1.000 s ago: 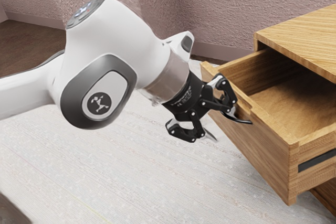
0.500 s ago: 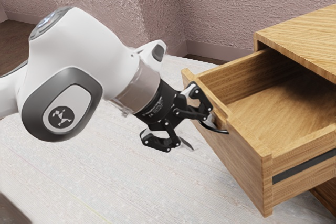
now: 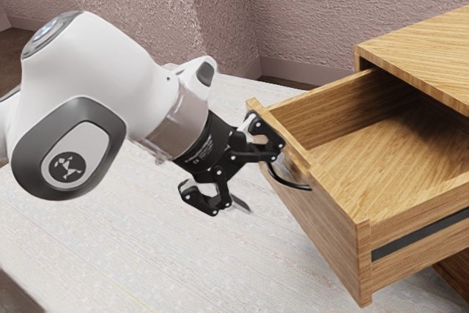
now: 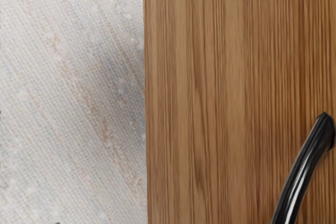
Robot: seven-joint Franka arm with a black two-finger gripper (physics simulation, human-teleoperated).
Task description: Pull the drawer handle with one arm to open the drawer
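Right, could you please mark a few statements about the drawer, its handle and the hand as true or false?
1. The light-wood drawer stands well out of the wooden cabinet. True.
2. The drawer holds a red cup. False: its inside shows bare wood.
3. A curved black handle sits on the drawer's front. True.
4. The black two-finger hand reaches inside the drawer. False: it is outside, at the drawer's front by the handle, with its fingers apart.

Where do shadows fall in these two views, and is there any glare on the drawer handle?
Exterior view: the drawer darkens inside toward the back, under the cabinet top. Wrist view: a soft grey shadow lies on the pale surface beside the drawer front; the handle shows a thin pale sheen, no strong glare.
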